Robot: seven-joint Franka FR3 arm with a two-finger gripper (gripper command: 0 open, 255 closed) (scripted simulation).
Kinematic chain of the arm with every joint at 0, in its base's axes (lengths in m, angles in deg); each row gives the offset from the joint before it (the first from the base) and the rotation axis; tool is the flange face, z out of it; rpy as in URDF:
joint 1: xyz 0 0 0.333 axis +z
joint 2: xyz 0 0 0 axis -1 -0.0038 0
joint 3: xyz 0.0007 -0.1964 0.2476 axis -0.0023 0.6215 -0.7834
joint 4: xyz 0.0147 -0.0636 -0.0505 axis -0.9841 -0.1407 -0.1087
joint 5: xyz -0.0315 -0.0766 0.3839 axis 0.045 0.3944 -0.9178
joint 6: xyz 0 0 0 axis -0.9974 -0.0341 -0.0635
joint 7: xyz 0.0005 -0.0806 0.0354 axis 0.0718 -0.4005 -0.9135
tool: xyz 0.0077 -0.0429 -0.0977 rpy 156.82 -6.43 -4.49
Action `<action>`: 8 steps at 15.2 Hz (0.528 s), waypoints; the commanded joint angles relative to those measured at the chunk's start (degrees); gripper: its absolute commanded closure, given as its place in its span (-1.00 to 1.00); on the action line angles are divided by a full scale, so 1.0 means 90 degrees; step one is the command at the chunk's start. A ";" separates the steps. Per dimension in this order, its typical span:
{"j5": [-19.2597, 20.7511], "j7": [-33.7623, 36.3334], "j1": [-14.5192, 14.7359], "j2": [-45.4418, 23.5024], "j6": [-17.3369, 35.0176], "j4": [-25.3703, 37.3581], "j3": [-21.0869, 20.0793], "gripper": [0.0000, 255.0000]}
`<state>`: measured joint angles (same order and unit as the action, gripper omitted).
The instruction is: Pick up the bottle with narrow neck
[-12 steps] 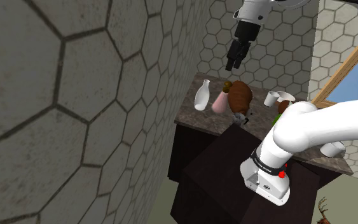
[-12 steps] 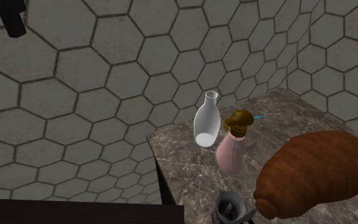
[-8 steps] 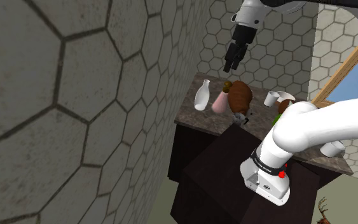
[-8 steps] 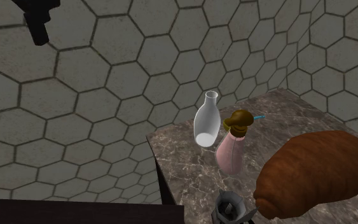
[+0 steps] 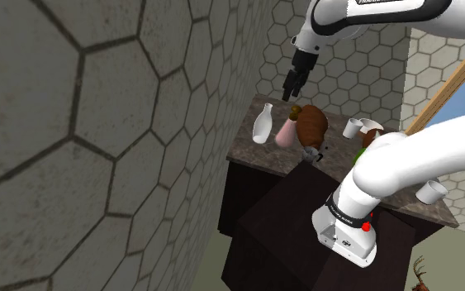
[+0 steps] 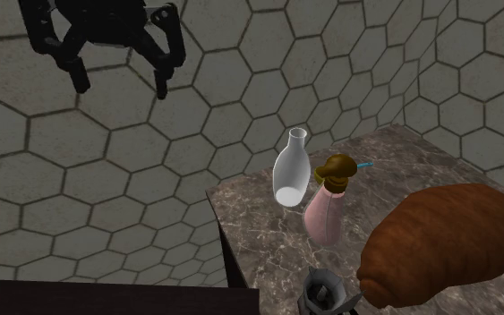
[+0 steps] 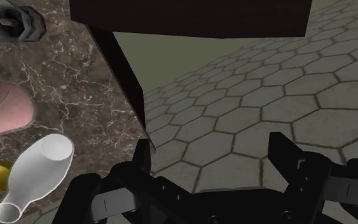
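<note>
Two black fingers of the gripper [image 6: 122, 89] stand wide apart, grasping nothing. The gripper hangs high above the counter [image 6: 259, 242], out past its wall-side edge, in front of the hexagon-tiled wall [image 6: 241, 80]. The white bottle [image 6: 287, 174] with the narrow neck stands neck up on the counter, close to its front left corner, well below the jaws and well apart from them. In the wrist view the bottle [image 7: 37, 172] sits outside the gap between the fingers, beyond one finger, while the gap of the gripper [image 7: 212, 147] looks past the counter's [image 7: 75, 83] edge at the tiled surface beyond it.

Just beside the bottle, further in on the counter, stands a pink vessel [image 6: 326, 213] with a golden-brown top, and past it lies a large brown lump [image 6: 438, 242]. Open air lies above the bottle and between it and the wall. In the shoulder view the gripper [image 5: 289, 91] hangs over the bottle's [image 5: 261, 126] end of the counter [image 5: 259, 153]. Lettering on the arm's upper link [image 5: 387, 4] is too small to read.
</note>
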<state>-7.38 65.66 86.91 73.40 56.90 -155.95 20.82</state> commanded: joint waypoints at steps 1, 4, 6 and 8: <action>0.0097 -0.0235 -0.0050 -0.0327 0.0375 -0.0003 0.0179 -1.00; 0.0174 -0.0561 -0.0092 -0.0898 0.0902 0.0090 0.0434 -1.00; 0.0188 -0.0786 -0.0111 -0.1307 0.1238 0.0196 0.0601 -1.00; 0.0166 -0.1020 -0.0124 -0.1735 0.1558 0.0336 0.0765 -1.00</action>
<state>-5.85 57.83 85.92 59.95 69.47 -153.86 26.77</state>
